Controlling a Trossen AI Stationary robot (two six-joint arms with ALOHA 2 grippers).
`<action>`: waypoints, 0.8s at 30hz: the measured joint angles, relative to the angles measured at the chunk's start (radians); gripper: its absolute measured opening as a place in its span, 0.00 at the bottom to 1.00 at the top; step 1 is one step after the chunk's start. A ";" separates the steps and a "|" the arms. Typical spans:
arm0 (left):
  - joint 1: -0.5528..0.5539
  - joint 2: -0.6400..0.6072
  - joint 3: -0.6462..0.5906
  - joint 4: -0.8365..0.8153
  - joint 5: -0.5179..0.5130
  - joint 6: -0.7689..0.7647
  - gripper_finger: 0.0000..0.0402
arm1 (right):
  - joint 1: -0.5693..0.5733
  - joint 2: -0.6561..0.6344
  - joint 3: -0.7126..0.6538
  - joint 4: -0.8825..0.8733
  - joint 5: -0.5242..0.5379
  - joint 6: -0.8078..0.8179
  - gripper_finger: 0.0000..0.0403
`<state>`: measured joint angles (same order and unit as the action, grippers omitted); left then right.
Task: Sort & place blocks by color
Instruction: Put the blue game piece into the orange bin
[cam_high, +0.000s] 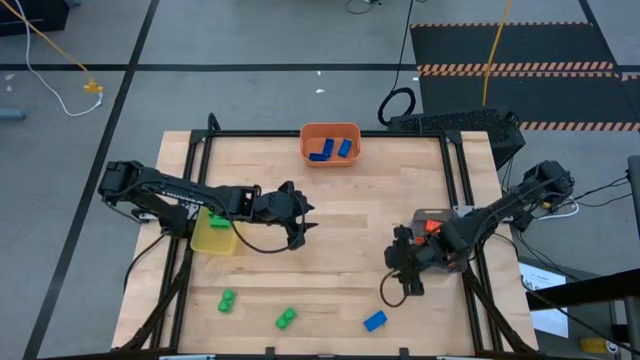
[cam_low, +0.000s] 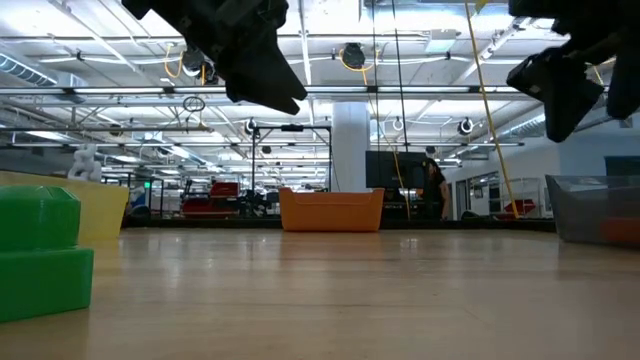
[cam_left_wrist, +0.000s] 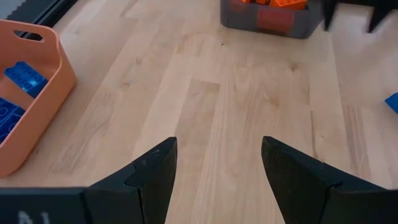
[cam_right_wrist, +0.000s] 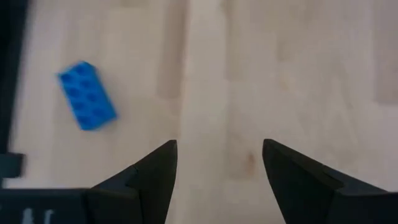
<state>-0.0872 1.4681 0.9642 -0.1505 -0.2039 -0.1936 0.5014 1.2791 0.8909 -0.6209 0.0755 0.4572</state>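
— How much room do we have?
— Plenty: bare wooden tabletop (cam_high: 340, 215) lies between our left claw (cam_high: 303, 220) and right claw (cam_high: 398, 262), both spread and empty.
— The blocks?
— Two green blocks (cam_high: 227, 299) and a studded blue block (cam_high: 375, 320) near the front edge; more blue ones in the orange bin (cam_high: 330, 144).

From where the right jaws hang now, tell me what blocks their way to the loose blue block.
Nothing visible does. The right gripper hangs open and empty over bare wood, and the loose blue block lies apart nearby on the table with only open surface between them.
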 joint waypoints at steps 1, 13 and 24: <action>0.000 0.000 0.000 0.001 0.000 0.000 0.58 | 0.012 0.006 0.000 0.025 0.000 -0.001 0.57; -0.050 0.000 0.000 -0.005 -0.016 -0.140 0.58 | 0.154 0.139 0.000 0.278 0.003 -0.011 0.67; -0.206 0.000 0.000 -0.002 -0.173 -0.268 0.58 | 0.237 0.265 0.000 0.432 0.027 -0.028 0.75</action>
<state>-0.2930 1.4681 0.9642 -0.1524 -0.3768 -0.4618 0.7379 1.5441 0.8909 -0.1886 0.1028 0.4294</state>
